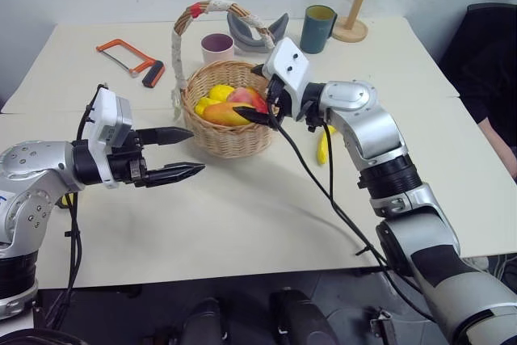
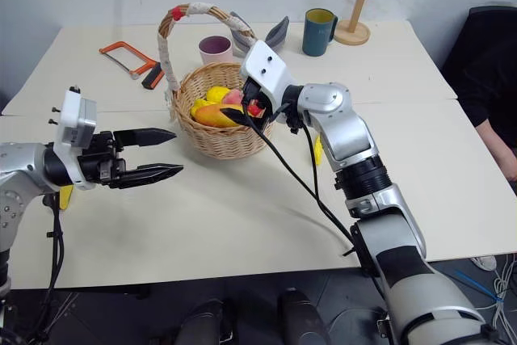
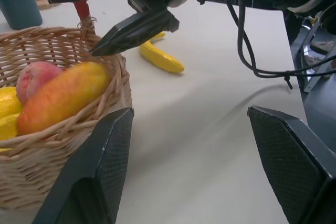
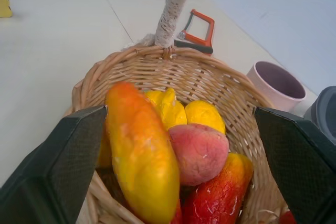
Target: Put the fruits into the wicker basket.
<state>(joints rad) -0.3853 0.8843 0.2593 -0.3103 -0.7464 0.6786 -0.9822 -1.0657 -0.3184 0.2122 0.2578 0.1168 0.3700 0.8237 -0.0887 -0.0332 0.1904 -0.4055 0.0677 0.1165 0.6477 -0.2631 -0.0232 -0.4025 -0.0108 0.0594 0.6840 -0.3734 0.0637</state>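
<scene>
Right tool (image 1: 260, 112) apart, empty, over wicker basket (image 1: 230, 139); left tool (image 1: 179, 153) apart, empty.

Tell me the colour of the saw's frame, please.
Orange, clearest in the left eye view: the saw.

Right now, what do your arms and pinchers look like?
My arms are shiny silver metal with black joints. Each wrist wears a white camera box. The left gripper and right gripper both have two pointy black fingers. Black cables hang from my arms.

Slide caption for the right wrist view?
Open right gripper above the wicker basket, mango lying inside among other fruit.
</scene>
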